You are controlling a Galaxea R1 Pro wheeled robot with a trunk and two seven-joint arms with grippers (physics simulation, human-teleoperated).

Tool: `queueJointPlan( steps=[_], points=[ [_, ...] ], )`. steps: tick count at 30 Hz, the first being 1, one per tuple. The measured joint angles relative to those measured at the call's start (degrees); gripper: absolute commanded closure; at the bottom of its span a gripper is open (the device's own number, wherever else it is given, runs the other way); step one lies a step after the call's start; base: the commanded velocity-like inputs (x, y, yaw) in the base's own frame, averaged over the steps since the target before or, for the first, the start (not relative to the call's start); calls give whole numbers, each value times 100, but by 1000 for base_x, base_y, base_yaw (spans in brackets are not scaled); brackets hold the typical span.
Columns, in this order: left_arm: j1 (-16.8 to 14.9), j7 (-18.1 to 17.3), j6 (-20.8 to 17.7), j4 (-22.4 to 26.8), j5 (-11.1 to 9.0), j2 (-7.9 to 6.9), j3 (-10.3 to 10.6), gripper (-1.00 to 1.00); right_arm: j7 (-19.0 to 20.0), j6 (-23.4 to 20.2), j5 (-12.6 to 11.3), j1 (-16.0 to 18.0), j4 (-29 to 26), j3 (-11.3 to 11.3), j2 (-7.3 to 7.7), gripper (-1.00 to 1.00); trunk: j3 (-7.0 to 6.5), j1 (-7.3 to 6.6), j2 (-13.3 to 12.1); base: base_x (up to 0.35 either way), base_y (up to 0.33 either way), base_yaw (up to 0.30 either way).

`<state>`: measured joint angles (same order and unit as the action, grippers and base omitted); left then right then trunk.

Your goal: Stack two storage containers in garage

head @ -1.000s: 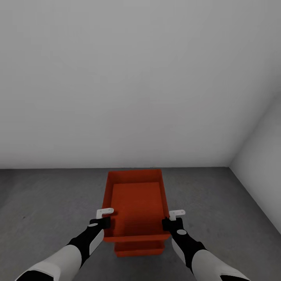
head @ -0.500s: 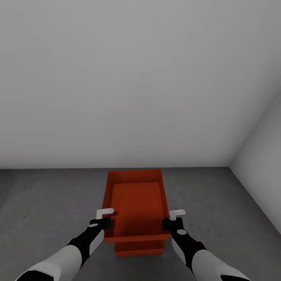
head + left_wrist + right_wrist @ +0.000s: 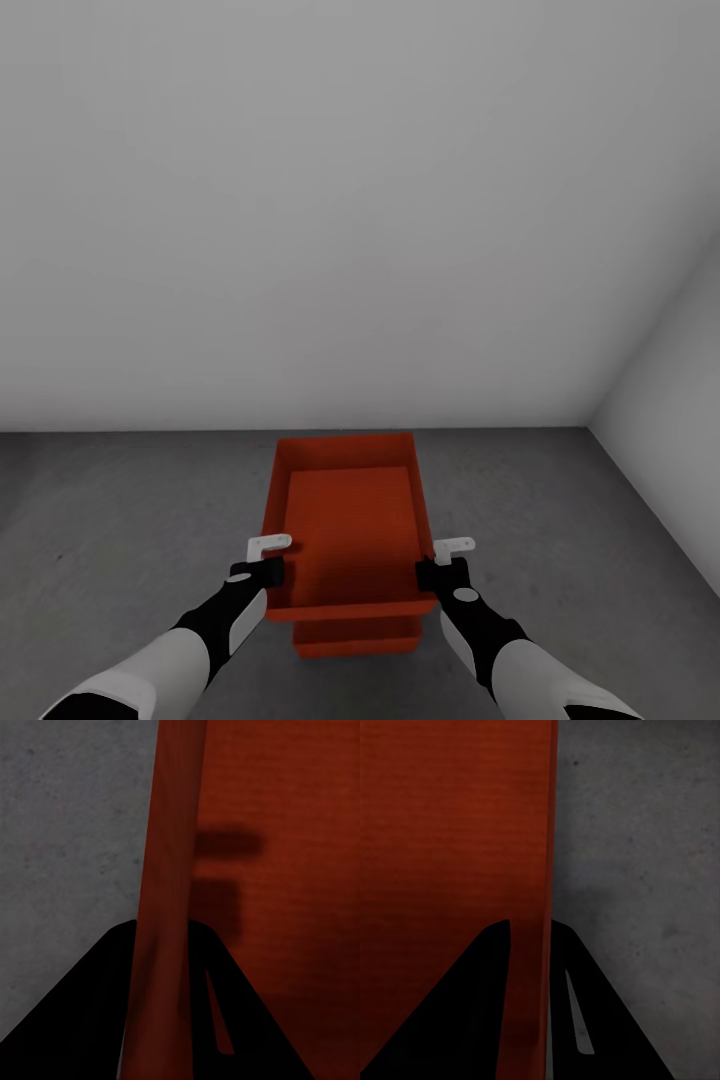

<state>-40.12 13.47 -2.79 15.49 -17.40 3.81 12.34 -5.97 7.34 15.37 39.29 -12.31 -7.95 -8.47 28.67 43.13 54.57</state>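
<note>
The upper storage container (image 3: pixel 350 530) sits low in the centre of the head view, held above the lower storage container (image 3: pixel 355 640), whose near end pokes out beneath it toward the bottom of the frame. Only the lower one stands on the floor (image 3: pixel 120 520) before the back wall (image 3: pixel 350 200); a side wall (image 3: pixel 670 440) closes the right edge. The left gripper (image 3: pixel 262 562) straddles the upper container's left wall near its near corner, the right gripper (image 3: pixel 438 566) its right wall (image 3: pixel 544 870).

A plain white wall (image 3: pixel 350 200) meets a second white wall (image 3: pixel 665 400) at the right corner.
</note>
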Motion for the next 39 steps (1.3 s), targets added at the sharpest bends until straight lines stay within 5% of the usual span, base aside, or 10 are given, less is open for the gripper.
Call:
queueJointPlan(
  steps=[39],
  points=[
    [0, -1, -11, 10, 5, -4, 0, 100, -1, 0, 0, 0, 0, -5, -3, 100, 308, 0, 0, 0, 0, 0]
  ],
)
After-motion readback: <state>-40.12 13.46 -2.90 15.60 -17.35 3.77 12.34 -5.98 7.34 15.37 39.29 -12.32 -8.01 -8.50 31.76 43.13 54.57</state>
